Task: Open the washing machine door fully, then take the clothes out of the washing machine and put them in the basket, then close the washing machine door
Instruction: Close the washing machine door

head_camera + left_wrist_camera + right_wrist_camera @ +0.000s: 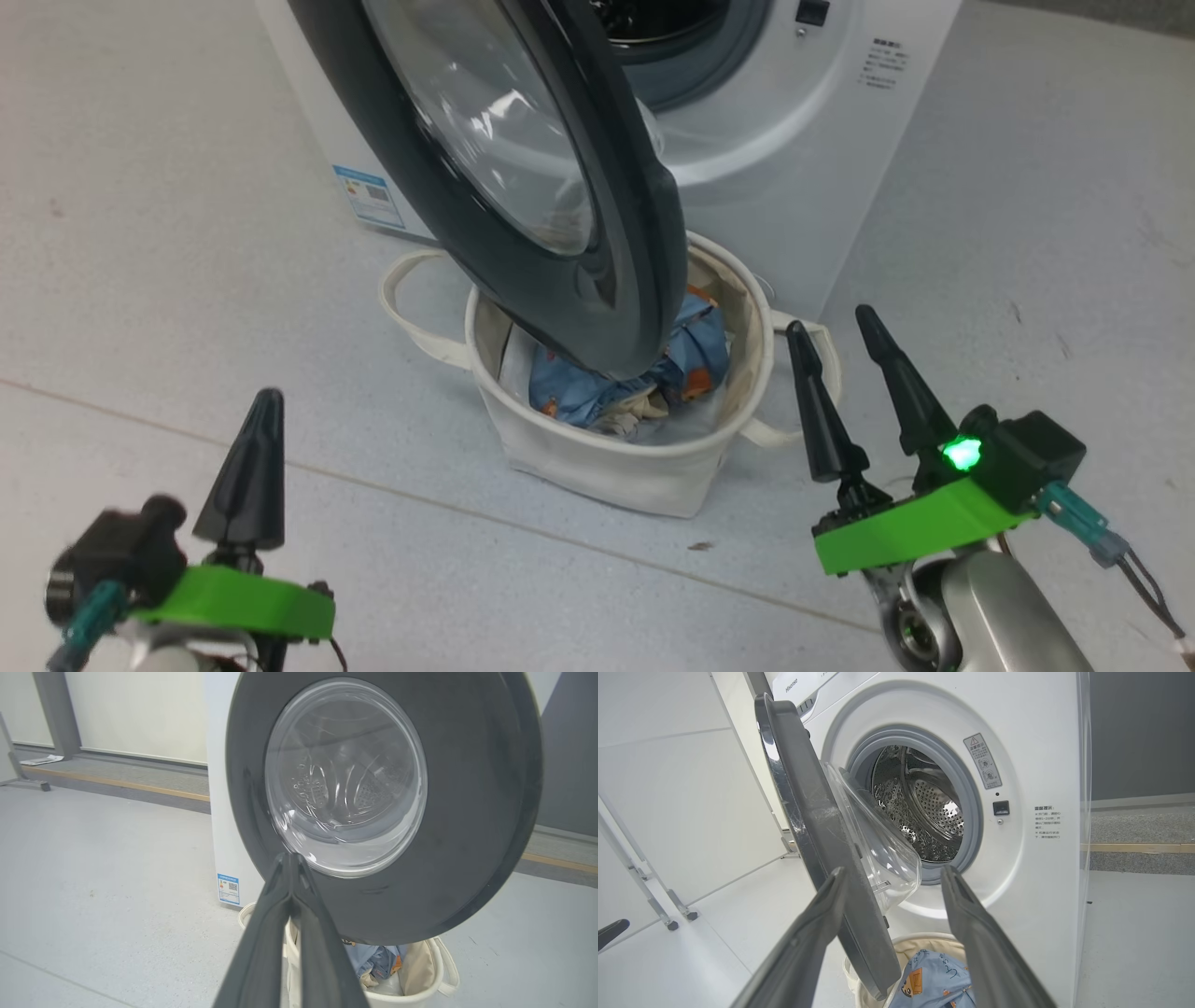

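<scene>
The white washing machine [794,112] stands ahead with its black washing machine door [523,177] swung out partway, hanging over the basket [607,457]. Light blue clothes [644,364] lie bunched inside the cream basket. The drum [920,802] looks bare metal inside. My left gripper [261,401] sits at the lower left, shut, pointing at the door's outer face [467,812]. To the right of the basket, my right gripper [836,327] is open, holding nothing. In the right wrist view its fingers [971,914] frame the door edge [817,826] and the clothes [934,980].
Pale grey floor [140,233] spreads around the machine with a seam line crossing in front of the basket. A metal stand's legs [668,910] rise at the left of the machine. A wall with a dark skirting [117,779] runs behind.
</scene>
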{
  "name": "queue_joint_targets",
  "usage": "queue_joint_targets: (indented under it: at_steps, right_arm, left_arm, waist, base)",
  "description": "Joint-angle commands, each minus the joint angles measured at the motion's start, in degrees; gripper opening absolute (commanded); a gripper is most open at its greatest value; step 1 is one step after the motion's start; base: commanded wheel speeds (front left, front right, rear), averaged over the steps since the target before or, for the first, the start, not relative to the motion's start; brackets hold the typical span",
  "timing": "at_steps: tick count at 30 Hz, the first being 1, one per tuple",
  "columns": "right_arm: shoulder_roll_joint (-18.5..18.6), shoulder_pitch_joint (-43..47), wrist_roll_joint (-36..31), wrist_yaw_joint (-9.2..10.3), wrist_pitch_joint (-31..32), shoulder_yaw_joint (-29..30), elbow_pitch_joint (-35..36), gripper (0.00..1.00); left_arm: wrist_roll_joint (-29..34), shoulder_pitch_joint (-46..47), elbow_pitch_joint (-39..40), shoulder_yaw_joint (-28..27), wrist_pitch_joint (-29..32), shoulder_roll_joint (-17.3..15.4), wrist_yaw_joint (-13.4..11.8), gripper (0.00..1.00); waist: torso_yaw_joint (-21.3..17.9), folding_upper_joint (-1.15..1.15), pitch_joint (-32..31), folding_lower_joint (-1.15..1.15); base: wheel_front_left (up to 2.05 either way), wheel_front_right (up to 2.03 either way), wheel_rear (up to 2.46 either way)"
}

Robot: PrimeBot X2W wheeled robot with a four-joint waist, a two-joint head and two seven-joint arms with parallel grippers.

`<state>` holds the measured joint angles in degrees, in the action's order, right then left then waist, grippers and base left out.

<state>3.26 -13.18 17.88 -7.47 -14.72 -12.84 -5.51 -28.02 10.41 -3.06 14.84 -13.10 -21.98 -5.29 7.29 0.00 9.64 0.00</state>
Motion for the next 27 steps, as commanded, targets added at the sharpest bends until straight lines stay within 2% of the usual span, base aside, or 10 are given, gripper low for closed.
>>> queue_joint_targets:
  at_steps: [1, 4, 5, 6, 7, 8, 9, 12, 18, 27]
  right_arm:
    - [-0.38, 0.31, 1.15, -0.02, -0.28, -1.68, 1.66, 1.0]
    - [-0.38, 1.12, 3.57, -0.02, -0.28, -2.24, 1.58, 1.0]
    - [-0.38, 1.28, 3.63, -0.02, -0.28, -2.5, 1.61, 1.0]
    - [-0.38, 1.49, 3.69, -0.02, -0.28, -2.75, 1.59, 1.0]
    - [-0.38, 1.49, 3.69, -0.02, -0.28, -2.75, 1.59, 1.0]
    - [-0.38, 1.66, 3.62, -0.02, -0.28, -3.03, 1.51, 1.0]
    - [-0.38, 2.0, 3.17, -0.02, -0.28, -3.29, 1.26, 1.0]
    - [-0.38, 2.34, 2.27, -0.02, -0.28, -3.32, 1.09, 1.0]
    - [-0.38, 2.44, 1.47, -0.02, -0.28, -3.4, 1.3, 1.0]
    - [-0.38, 2.16, 0.95, -0.02, -0.28, -3.73, 2.05, 1.0]
  left_arm:
    - [0.55, 0.18, 1.64, -3.95, -1.4, 0.79, -1.78, 0.0]
    - [2.67, -2.35, 1.87, -6.31, -1.83, 3.15, -3.09, 0.0]
    - [4.0, -3.07, 2.3, -7.14, -1.85, 3.93, -3.39, 0.15]
    - [5.13, -3.88, 2.41, -7.95, -1.86, 4.84, -3.7, 0.81]
    - [5.13, -3.88, 2.41, -7.95, -1.86, 4.84, -3.7, 0.81]
    - [6.26, -4.8, 2.1, -8.59, -1.87, 5.59, -4.05, 0.99]
    - [9.02, -5.93, 1.86, -8.97, -1.87, 6.62, -4.12, 1.0]
    - [11.36, -7.29, 1.55, -8.96, -1.88, 8.04, -2.55, 1.0]
    - [12.51, -8.05, 0.85, -11.42, -1.89, 10.43, -0.63, 1.0]
    - [14.39, -8.04, 0.62, -14.58, -1.89, 13.76, 3.81, 1.0]
  waist:
    - [0.9, 0.0, -1.02, 0.0]
    - [1.34, 0.0, -1.79, 0.0]
    - [1.45, 0.0, -1.96, 0.0]
    - [1.58, 0.0, -2.25, 0.0]
    - [1.58, 0.0, -2.25, 0.0]
    - [1.62, 0.0, -2.38, 0.0]
    - [1.81, 0.0, -2.71, 0.0]
    - [2.02, 0.0, -2.61, 0.0]
    - [2.17, 0.0, -1.9, 0.0]
    - [1.92, 0.0, -1.01, 0.0]
  base:
    - [0.0, 0.0, 0.0]
    - [0.0, 0.0, 0.0]
    - [0.0, 0.0, 0.0]
    - [0.0, 0.0, 0.0]
    - [0.0, 0.0, 0.0]
    - [0.0, 0.0, 0.0]
    - [0.0, 0.0, 0.0]
    - [0.0, 0.0, 0.0]
    - [0.0, 0.0, 0.0]
    - [0.0, 0.0, 0.0]
